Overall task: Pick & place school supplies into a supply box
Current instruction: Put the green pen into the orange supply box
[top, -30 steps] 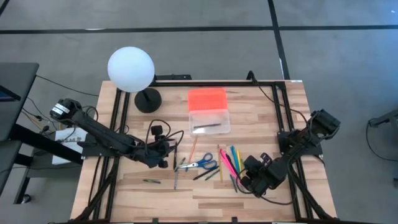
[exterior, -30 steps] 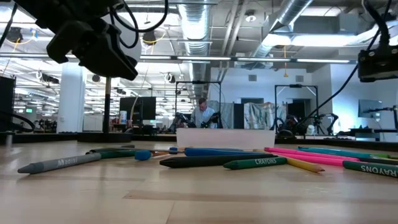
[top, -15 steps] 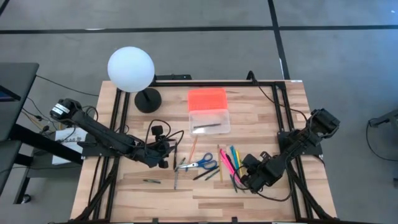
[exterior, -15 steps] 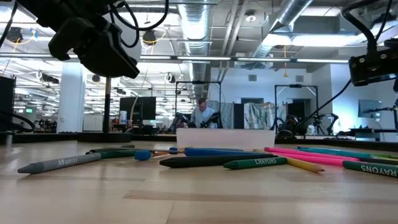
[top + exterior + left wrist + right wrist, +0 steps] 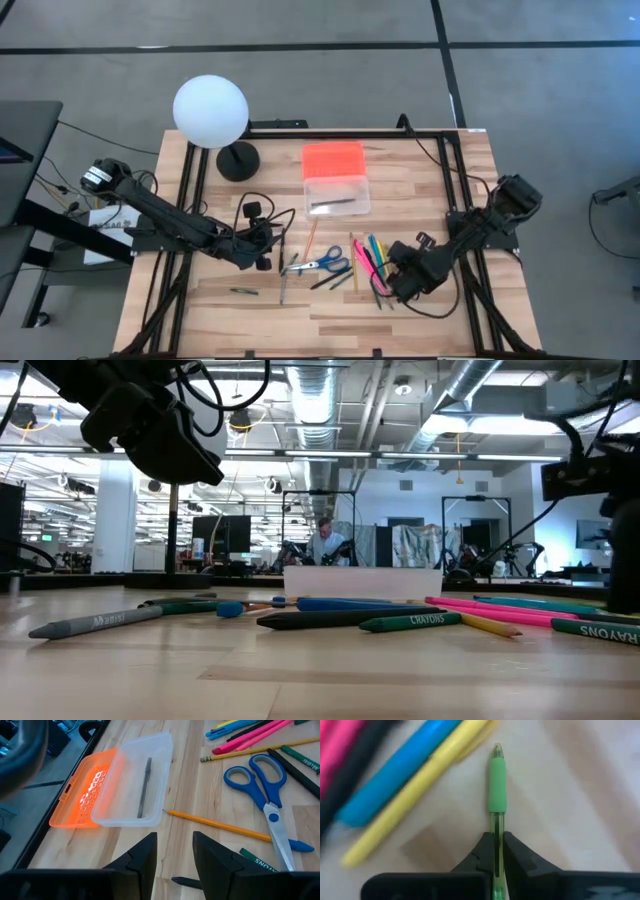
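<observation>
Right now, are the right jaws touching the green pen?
Touching. The right wrist view shows the right gripper with both jaws pressed against the green pen, no gap on either side of its clear barrel.

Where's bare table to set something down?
Free: the near strip in front of the scissors, and the patch between the supply box and the right table edge. Crowded: the pen cluster by the right gripper.

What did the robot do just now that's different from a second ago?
The right gripper slid a little toward the pens and pinched shut on the green pen. Everything else stayed put: the left gripper hovers open, the scissors lie on the table, and the supply box holds one dark pen.
</observation>
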